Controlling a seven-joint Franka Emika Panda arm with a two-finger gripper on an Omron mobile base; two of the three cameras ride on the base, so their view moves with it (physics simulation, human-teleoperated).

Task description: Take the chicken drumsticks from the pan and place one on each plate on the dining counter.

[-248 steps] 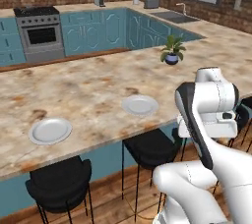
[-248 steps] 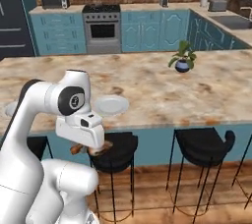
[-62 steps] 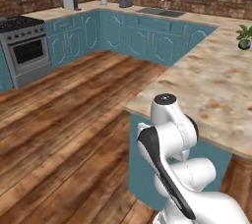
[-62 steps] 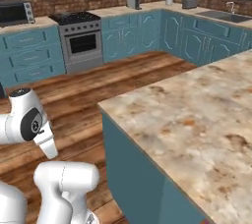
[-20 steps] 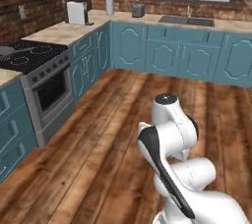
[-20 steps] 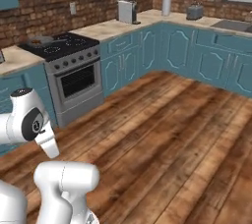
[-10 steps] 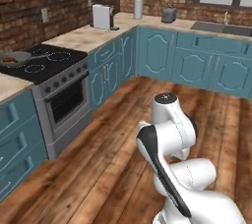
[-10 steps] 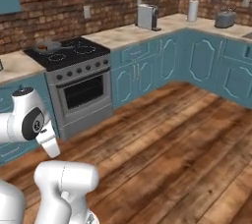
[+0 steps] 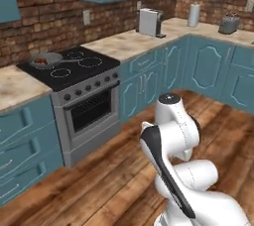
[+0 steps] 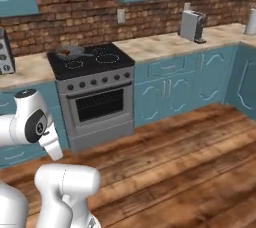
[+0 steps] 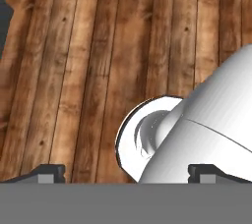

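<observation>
Gripper (image 11: 126, 171): jaws stand wide apart with nothing between them, the two dark fingertips (image 11: 47, 171) showing at opposite ends of the hand view's lower edge. The hand points down at the wooden floor (image 11: 74, 61); the arm is folded in close over the base, which I judge to be a carrying posture for driving, not for reaching.

Arm: tucked and upright in both base views, well apart from any counter.

The pan (image 9: 43, 60) sits on the rear left burner of the stove (image 9: 79, 79), handle running toward the right in the left base view. A small reddish-brown patch inside it is most likely the remaining chicken drumstick (image 9: 40, 62) (too small to tell whether it is the darker or the lighter). In the right base view the pan (image 10: 67, 51) shows as a grey disc at the back of the cooktop with a brown spot in it.

Judgement: the fetch step has not begun; the base needs to close on the stove before the arm can extend over the pan.

Beyond: a toaster-like appliance (image 9: 148, 22) on the wall counter (image 9: 134, 41), brick wall behind.

Hard to make out: the pan's handle in the right base view; how the drumstick lies
</observation>
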